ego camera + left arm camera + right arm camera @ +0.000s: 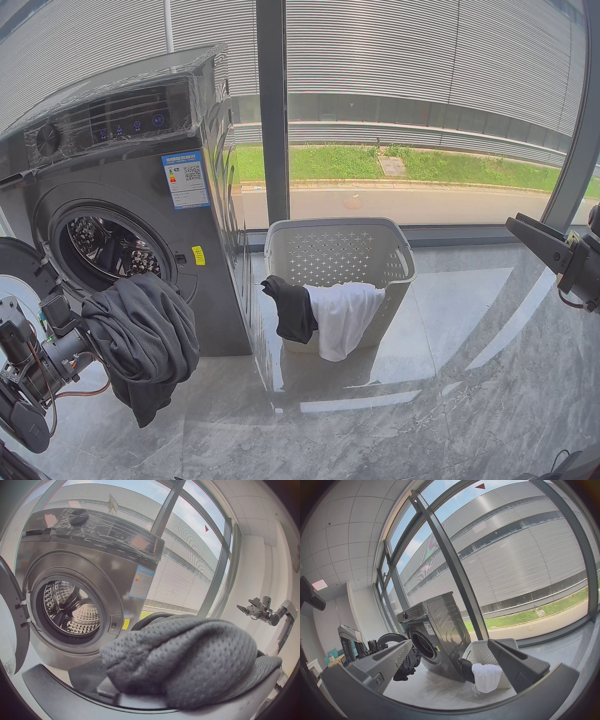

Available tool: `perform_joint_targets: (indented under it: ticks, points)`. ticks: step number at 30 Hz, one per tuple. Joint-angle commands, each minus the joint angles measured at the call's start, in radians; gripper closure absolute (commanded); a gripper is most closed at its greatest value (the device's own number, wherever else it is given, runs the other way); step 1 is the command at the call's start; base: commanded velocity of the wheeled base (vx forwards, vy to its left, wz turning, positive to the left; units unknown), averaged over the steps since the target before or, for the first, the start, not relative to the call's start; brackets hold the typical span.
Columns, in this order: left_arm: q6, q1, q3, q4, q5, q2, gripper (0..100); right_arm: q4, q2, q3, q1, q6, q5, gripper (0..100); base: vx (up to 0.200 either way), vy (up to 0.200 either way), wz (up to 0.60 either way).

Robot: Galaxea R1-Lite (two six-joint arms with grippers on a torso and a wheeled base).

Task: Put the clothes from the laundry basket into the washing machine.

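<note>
Door [17, 265] open at far left. Your left gripper [94, 331], clamped on the grey garment [147, 337], hangs just below and in front of the washing machine [125, 181] drum mouth [112, 250]; the load must go up and inward. A black garment [294, 309] and a white garment [342, 315] drape the laundry basket [337, 253] rim. Your right gripper [450, 644], jaws apart, sits well clear.

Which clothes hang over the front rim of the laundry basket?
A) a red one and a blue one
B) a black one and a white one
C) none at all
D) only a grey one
B: a black garment and a white garment drape side by side over the front rim of the laundry basket; the grey garment is apart from it, before the washing machine.
</note>
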Motion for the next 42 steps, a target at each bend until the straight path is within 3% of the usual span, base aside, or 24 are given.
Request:
perform_joint_targets:
  ticks: [1,15,24,29,38,42]
  points:
    - [0.000,0.001,0.001,0.000,0.002,0.007,100,-0.001,0.004,0.000,0.000,0.000,0.000,0,0.000,0.200,0.00]
    - [-0.005,0.001,0.001,0.001,-0.007,0.010,100,-0.001,0.007,-0.001,0.000,0.000,0.000,0,0.000,0.200,0.00]
    - [-0.028,0.007,-0.055,0.015,-0.001,-0.003,100,-0.001,0.012,-0.004,0.000,0.000,0.000,0,0.000,0.000,0.00]
    - [-0.025,0.013,-0.055,0.013,-0.003,-0.008,100,-0.001,0.016,-0.006,0.000,0.002,0.000,0,0.000,0.000,0.00]
    - [-0.017,0.017,0.026,-0.010,-0.001,-0.011,100,-0.001,0.019,-0.015,0.002,0.002,0.000,0,0.000,0.000,0.00]
    - [-0.028,0.016,0.057,-0.014,-0.004,-0.025,100,-0.001,0.019,-0.015,0.000,0.002,0.000,0,0.000,0.150,0.00]
